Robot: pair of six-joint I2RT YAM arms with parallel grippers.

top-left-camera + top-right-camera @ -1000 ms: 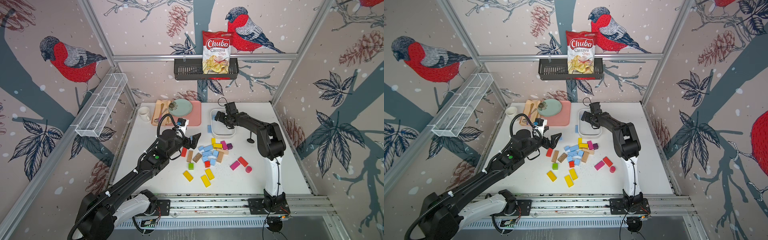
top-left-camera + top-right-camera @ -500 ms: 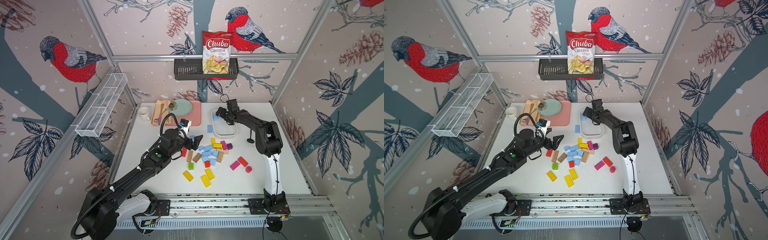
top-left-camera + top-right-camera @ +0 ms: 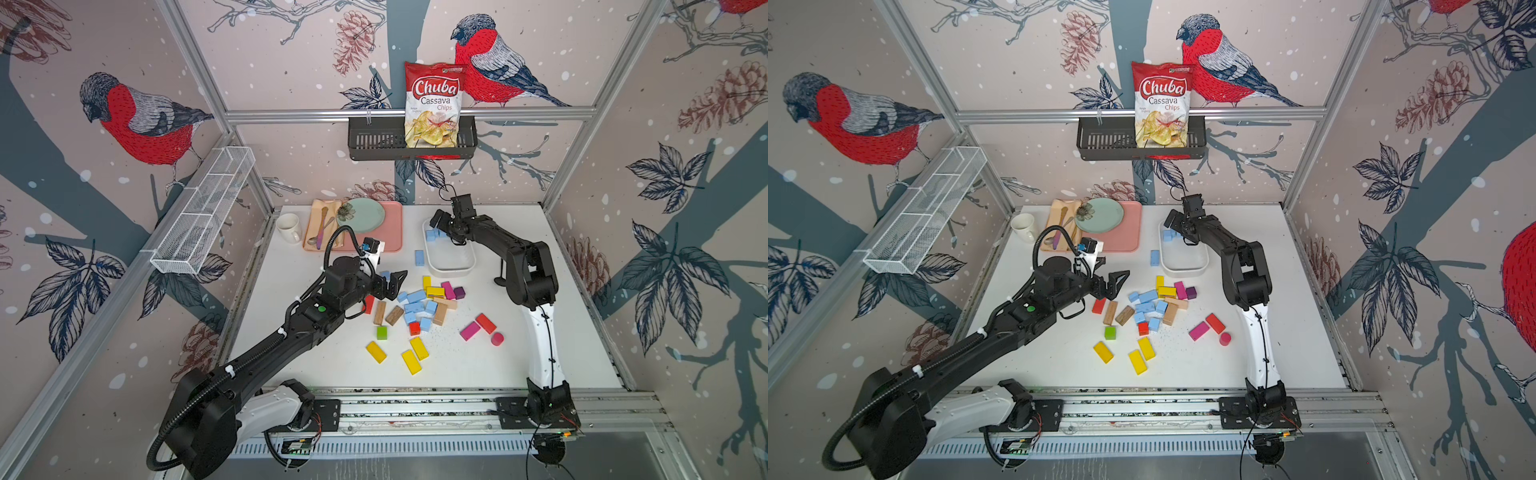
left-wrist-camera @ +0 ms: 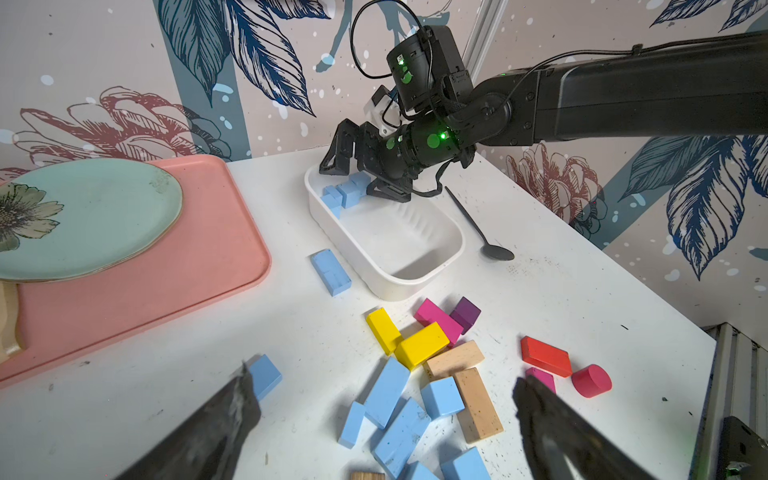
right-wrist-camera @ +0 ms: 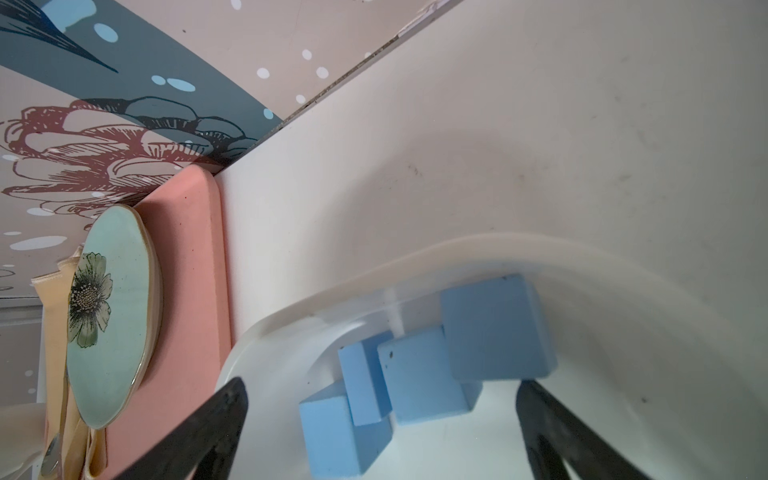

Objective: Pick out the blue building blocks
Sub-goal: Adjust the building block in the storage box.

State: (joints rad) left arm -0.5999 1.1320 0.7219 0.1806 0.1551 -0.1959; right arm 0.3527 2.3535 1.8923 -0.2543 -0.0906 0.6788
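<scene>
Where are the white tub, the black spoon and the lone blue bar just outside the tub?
white tub [image 4: 409, 286], left wrist view, on its near outer wall.
black spoon [image 4: 496, 252], left wrist view, on its bowl.
blue bar [image 4: 331, 272], left wrist view, on its top face.

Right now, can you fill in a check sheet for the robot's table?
Surface: white table, small marks.
Job's things: blue building blocks, some in the white tub, one beside it, most in the pile.
Clutter: other coloured blocks; wooden blocks; black spoon; pink tray; plate; mug.
Grippers: left gripper open by the pile; right gripper open over the tub.
Cables: black hose looped at left wrist.
Surroundings: chip bag in wall basket; wire rack.
</scene>
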